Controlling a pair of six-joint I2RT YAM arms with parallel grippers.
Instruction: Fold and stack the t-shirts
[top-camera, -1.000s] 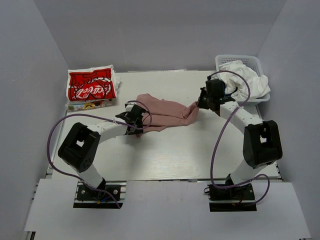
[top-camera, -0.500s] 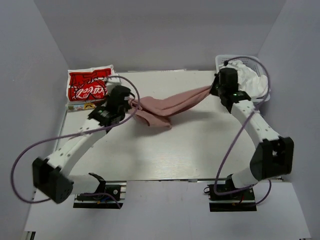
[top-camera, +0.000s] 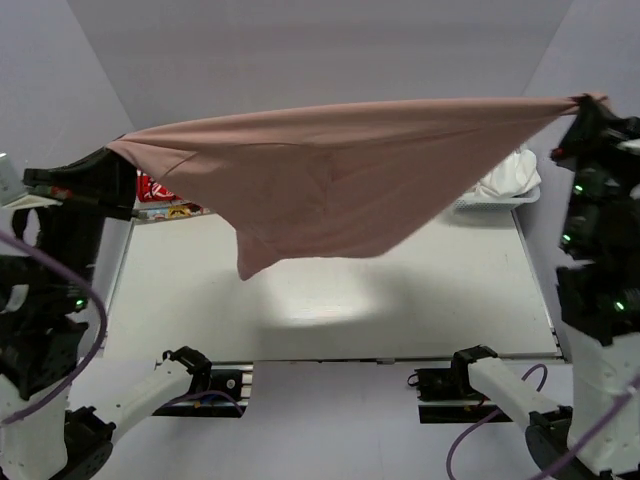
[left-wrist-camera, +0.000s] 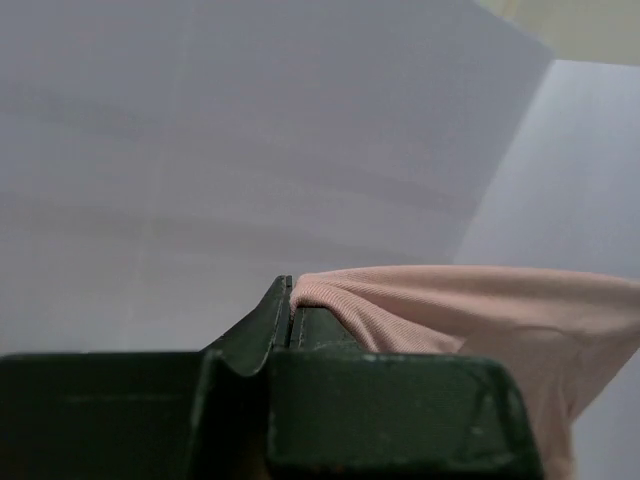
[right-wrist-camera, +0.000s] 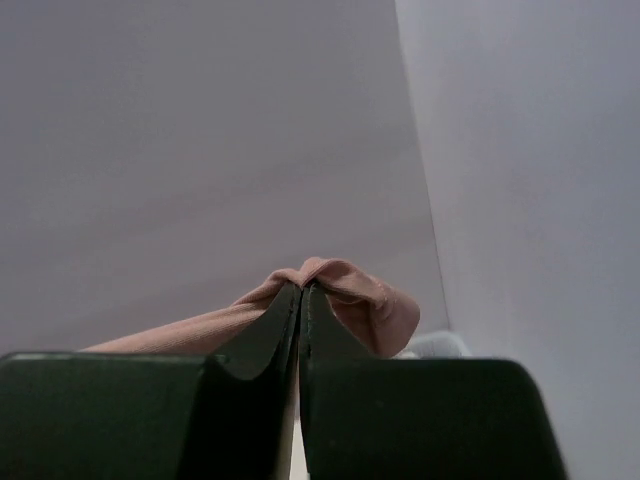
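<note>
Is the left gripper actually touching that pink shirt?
Touching. The left wrist view shows the left gripper shut on the pink shirt, with the cloth's edge pinched inside.

Pale grey walls (top-camera: 330, 50) enclose a white table (top-camera: 420, 300) on three sides

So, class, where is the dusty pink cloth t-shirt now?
Top view: the pink t-shirt hangs stretched above the white table between the left jaws and the right jaws.

Arms held high, spread wide; left hand (top-camera: 117, 158) and right hand (top-camera: 584, 106) clamp the pink t-shirt (top-camera: 340, 180).
</note>
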